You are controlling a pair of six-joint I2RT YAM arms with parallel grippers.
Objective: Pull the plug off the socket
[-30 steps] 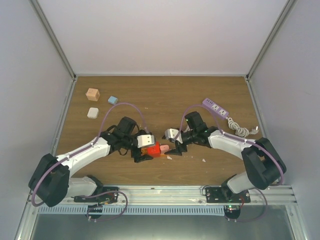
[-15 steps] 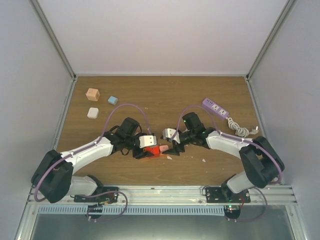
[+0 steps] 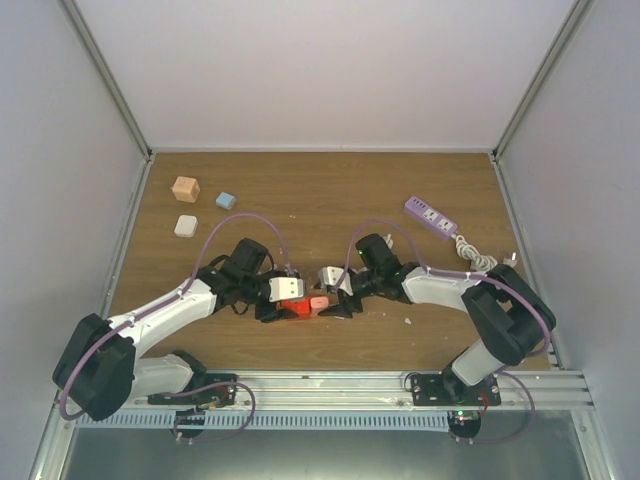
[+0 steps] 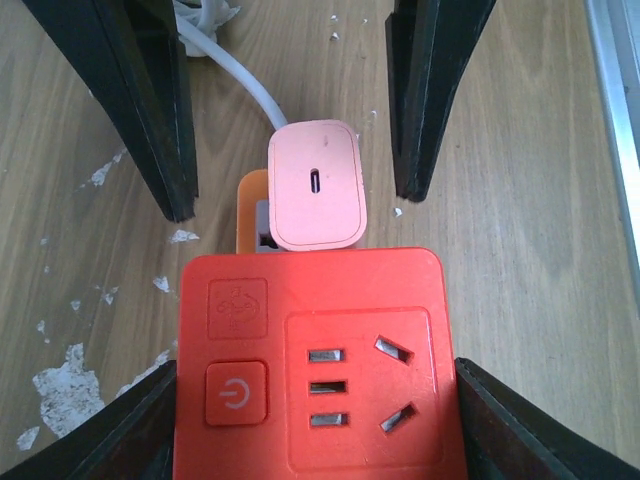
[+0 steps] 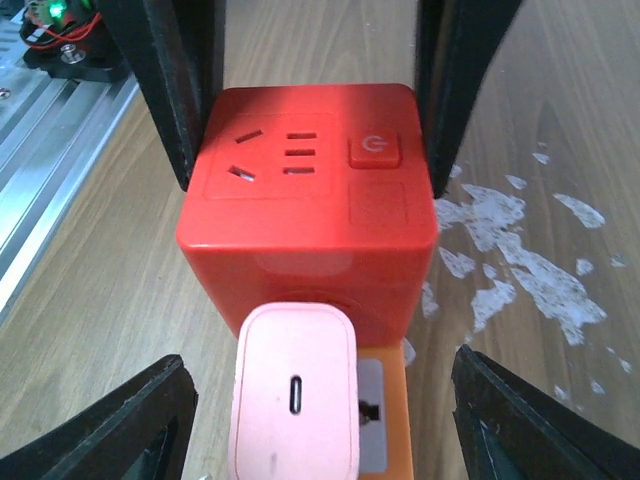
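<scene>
Both arms have closed in at the front centre of the table (image 3: 330, 190): the left gripper (image 3: 287, 305), wide a second ago, now clamps the socket (image 4: 310, 360) by its red end, while the right gripper (image 3: 333, 300) has slid up to straddle the plug (image 4: 316, 197), jaws spread clear of this pale pinkish, rounded block seated on the orange strip.

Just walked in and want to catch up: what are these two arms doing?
Two robot arms are set up to pull a pale pink plug out of an orange power strip with a red end block. The left gripper clamps that red block from both sides. The right gripper straddles the plug with its jaws open and a gap on each side, so the plug is not yet gripped and sits seated in the strip.
</scene>
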